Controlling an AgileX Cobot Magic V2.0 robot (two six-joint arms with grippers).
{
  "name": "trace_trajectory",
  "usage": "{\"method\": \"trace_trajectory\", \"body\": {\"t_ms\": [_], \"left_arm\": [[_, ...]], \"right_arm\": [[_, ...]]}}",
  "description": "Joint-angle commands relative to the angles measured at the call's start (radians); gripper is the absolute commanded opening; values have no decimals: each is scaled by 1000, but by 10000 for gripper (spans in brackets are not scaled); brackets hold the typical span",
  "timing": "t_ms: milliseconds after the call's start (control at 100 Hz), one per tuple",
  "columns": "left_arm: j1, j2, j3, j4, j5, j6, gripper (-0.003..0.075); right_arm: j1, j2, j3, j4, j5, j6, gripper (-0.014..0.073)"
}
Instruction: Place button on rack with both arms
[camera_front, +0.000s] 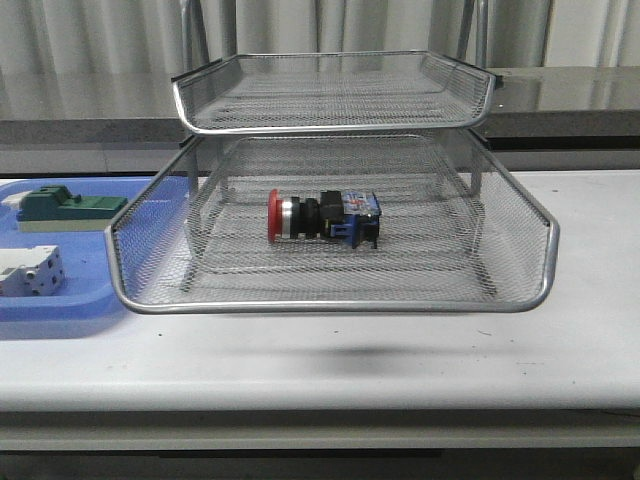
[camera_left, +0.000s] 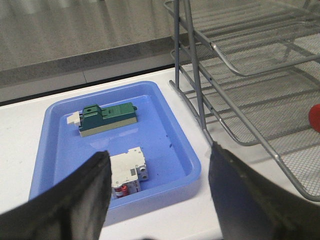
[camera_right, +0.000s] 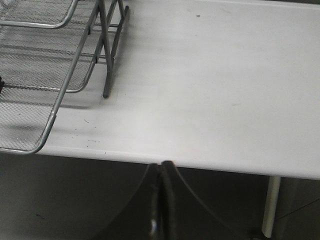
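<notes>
So the button (camera_front: 322, 217) is lying on its side in the pulled-out lower tray of the rack (camera_front: 330, 300), red mushroom head pointing left, then silver collar, black body, blue block at the right end. It sits about mid-tray, clear of the walls. The rack is silver wire mesh on a metal frame, upper tray set further back; any third tier is hard to make out.

A white bench (camera_front: 400, 360) stands before pale curtains (camera_front: 100, 40). A grey ledge (camera_front: 80, 130) runs behind it.
</notes>
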Motion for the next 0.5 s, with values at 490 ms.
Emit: {"method": "trace_trajectory", "body": {"t_ms": [490], "left_arm": [[4, -5, 15, -40, -172, -13, 365]], "right_arm": [[-4, 9, -31, -12, -65, -2, -69]]}}
